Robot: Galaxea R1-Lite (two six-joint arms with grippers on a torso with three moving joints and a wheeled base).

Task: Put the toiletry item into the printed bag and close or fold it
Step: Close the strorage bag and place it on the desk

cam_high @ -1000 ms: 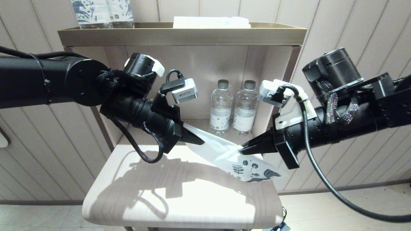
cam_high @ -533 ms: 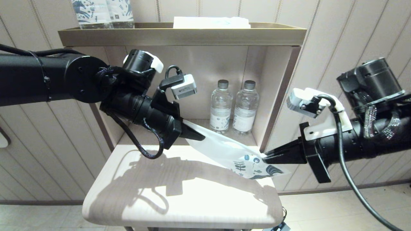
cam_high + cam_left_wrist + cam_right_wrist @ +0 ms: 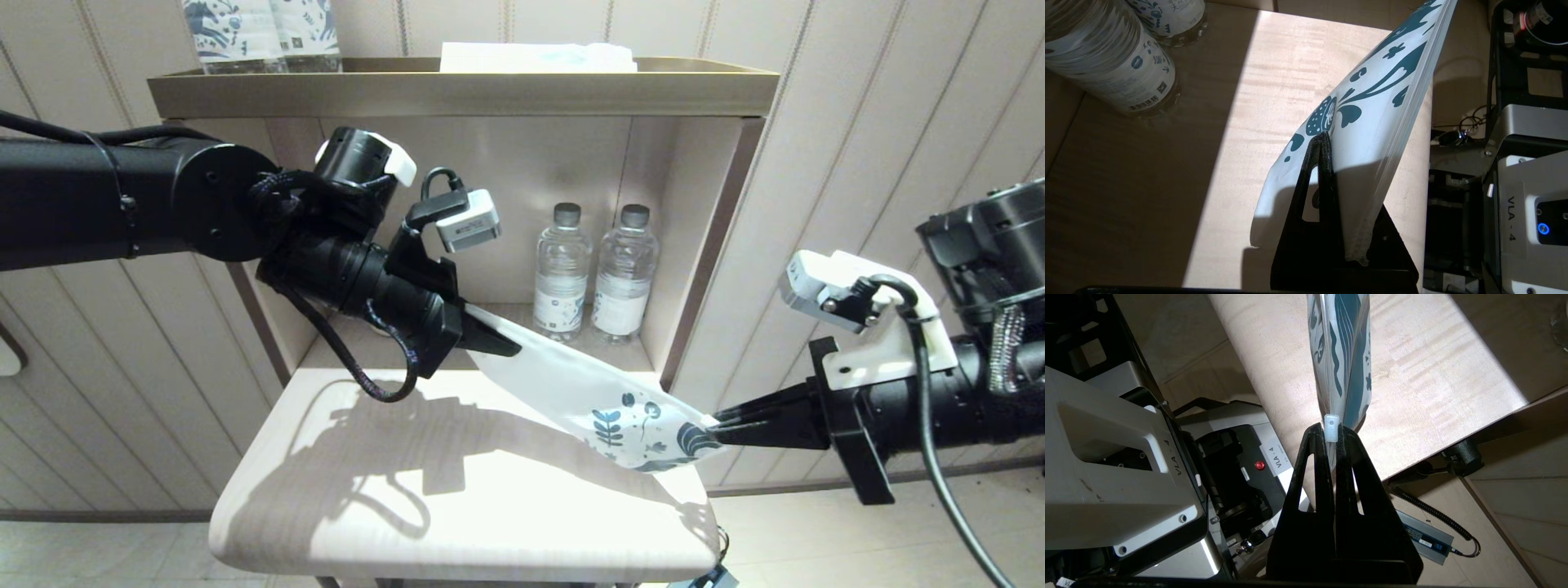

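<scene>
Stretching the printed bag (image 3: pixel 608 390) between left gripper (image 3: pixel 496 339) and right gripper (image 3: pixel 717 425).

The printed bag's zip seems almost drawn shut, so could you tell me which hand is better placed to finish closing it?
The right hand, probably. It is shut on the white slider at the printed end of the printed bag, past the table edge. The left hand only anchors the plain end.

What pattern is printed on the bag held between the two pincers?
Dark and light blue leaves and flowers on white, at one end of the printed bag; clearest in the left wrist view.
</scene>
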